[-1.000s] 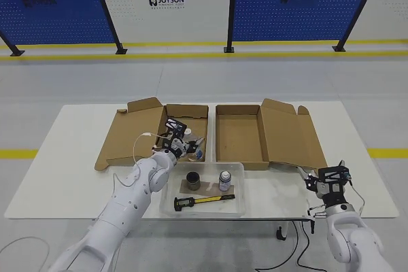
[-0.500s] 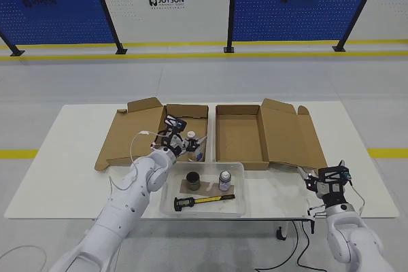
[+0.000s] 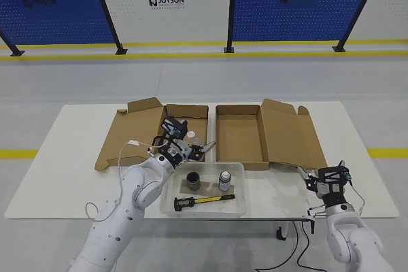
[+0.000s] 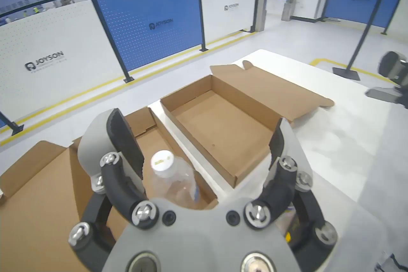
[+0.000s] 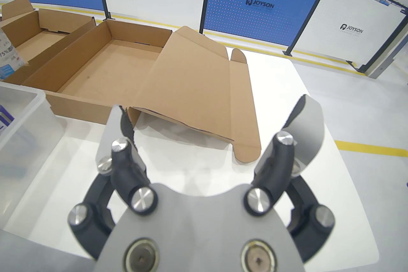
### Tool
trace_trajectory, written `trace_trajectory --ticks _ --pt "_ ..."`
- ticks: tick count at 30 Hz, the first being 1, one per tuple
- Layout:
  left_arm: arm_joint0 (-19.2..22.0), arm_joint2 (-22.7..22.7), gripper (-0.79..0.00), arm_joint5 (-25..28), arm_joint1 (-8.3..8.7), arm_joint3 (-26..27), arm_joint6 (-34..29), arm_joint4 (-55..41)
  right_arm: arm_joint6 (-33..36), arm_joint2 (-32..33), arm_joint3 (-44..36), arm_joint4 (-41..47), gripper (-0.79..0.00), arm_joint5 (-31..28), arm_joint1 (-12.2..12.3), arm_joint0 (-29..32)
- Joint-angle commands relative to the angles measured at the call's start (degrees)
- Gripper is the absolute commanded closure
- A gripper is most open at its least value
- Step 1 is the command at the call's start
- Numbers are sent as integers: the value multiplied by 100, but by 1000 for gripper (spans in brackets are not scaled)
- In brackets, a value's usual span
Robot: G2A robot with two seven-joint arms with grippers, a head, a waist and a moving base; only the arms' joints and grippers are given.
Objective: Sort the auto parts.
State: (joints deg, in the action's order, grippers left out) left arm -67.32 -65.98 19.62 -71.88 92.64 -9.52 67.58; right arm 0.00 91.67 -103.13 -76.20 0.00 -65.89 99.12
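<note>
One clear bottle [image 4: 169, 180] with a white cap stands upright in the left cardboard box [image 3: 187, 109], in the corner nearest the right cardboard box [image 3: 241, 136] and the robot. Left gripper [image 4: 199, 129]: above that corner, fingers spread wide, with the bottle below and between them, nearer one finger [image 4: 122, 139] than the other (whether that pad touches it cannot be told). Just beside the box's near wall lies a clear plastic bin [image 3: 243, 190] holding three items: a dark short cylinder [image 3: 192, 181], a small container [image 3: 225, 180] with a pale cap, and a caliper [image 3: 202, 200] with a yellow and black body lying flat nearer the robot. The right cardboard box sits just beside the left one, its lid flap folded out over the white table [image 3: 68, 156]. Right gripper [image 5: 210, 109]: near the table's near right edge, well apart from the bin, fingers spread wide and holding nothing.
</note>
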Motion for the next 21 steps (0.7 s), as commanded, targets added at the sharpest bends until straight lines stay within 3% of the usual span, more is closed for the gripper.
trace_trajectory --ticks 1,5,11,21 --pt "-119 84 -785 250 6 207 -191 -137 0 0 0 0 -785 0 0 0" --pt "-157 339 -785 677 -4 300 -526 -334 0 0 0 0 -785 0 0 0" --pt "128 797 -785 1226 -63 -174 -845 -542 0 0 0 0 -785 0 0 0" --pt "320 1082 -723 1263 -108 -658 -961 -425 0 0 0 0 -785 0 0 0"
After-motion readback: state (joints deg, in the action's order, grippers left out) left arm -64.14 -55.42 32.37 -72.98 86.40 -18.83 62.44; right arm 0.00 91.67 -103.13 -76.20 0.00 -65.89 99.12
